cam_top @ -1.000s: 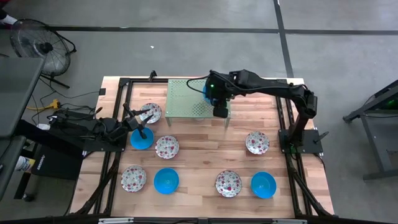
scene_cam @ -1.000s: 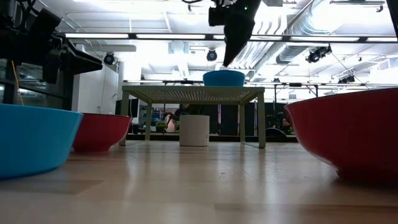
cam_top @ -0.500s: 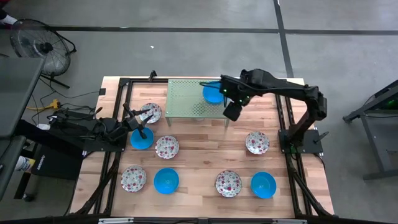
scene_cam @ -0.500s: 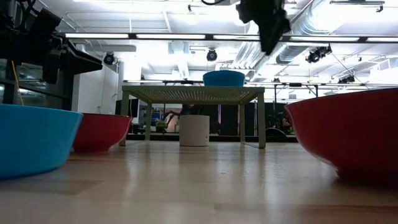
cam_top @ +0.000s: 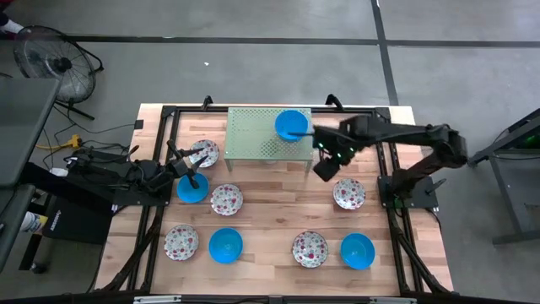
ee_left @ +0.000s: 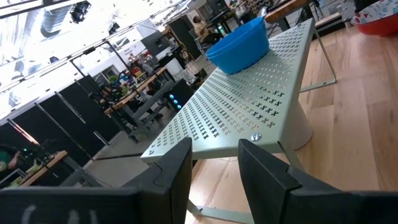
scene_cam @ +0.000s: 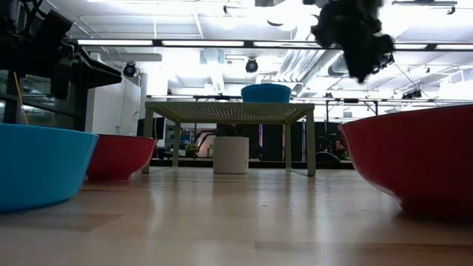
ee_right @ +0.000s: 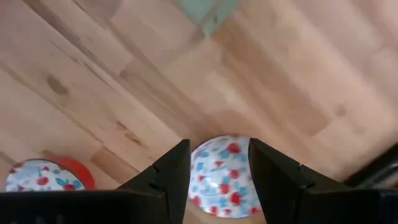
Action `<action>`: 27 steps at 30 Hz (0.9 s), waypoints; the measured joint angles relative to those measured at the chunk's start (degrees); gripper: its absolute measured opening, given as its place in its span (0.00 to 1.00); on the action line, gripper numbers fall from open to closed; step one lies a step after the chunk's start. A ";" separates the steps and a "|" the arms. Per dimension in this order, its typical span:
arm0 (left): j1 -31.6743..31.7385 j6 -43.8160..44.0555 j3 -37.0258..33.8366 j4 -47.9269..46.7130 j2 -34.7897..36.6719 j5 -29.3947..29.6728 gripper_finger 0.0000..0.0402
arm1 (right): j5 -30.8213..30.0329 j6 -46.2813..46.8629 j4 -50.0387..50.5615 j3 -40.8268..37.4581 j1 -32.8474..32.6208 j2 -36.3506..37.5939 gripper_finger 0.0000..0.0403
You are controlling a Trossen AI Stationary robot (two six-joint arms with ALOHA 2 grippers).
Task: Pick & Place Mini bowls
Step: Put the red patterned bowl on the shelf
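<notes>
A blue mini bowl (cam_top: 291,124) (scene_cam: 266,92) (ee_left: 239,46) sits on its base on the pale green rack (cam_top: 257,135) (scene_cam: 230,111). The other blue and speckled bowls stand on the table. My right gripper (cam_top: 325,167) (scene_cam: 356,41) (ee_right: 219,180) hangs open and high above the table, off the rack's right near corner. It looks down on a speckled bowl (cam_top: 348,193) (ee_right: 221,171) that shows between its fingers, far below. My left gripper (cam_top: 191,175) (ee_left: 214,168) waits open at the table's left, over a blue bowl (cam_top: 192,189), facing the rack.
Speckled bowls (cam_top: 203,153) (cam_top: 226,199) (cam_top: 181,242) (cam_top: 310,249) and blue bowls (cam_top: 225,245) (cam_top: 357,251) are spread over the wooden table. In the low view a blue bowl (scene_cam: 41,166) and red undersides (scene_cam: 118,157) (scene_cam: 414,159) stand close. A white cylinder (scene_cam: 230,155) is under the rack.
My right gripper has drawn back from above the blue bowl on the rack. It has swung toward the table's right and near edges, to above the speckled bowl on the right. The blue bowl has stayed put on the rack. The left arm has kept still.
</notes>
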State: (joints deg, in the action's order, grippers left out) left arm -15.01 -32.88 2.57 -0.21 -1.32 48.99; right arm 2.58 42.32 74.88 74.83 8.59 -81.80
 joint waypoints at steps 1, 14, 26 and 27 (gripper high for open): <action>0.00 -0.01 0.00 0.00 -0.01 0.00 0.32 | 0.37 2.35 -1.31 -3.06 -0.48 1.84 0.37; 0.00 -0.01 0.00 0.02 0.00 -0.02 0.32 | 2.57 22.95 -4.82 -27.67 -4.31 15.95 0.37; -0.01 0.00 0.00 0.02 0.01 -0.04 0.32 | 5.96 27.35 -14.31 -39.50 -5.08 17.53 0.37; -0.01 -0.02 0.00 0.02 -0.01 -0.05 0.32 | 5.96 27.33 -14.55 -39.52 -5.08 17.53 0.36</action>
State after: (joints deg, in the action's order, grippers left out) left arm -15.03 -32.90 2.57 -0.19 -1.32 48.95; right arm 8.54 69.65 60.33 35.31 3.51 -64.27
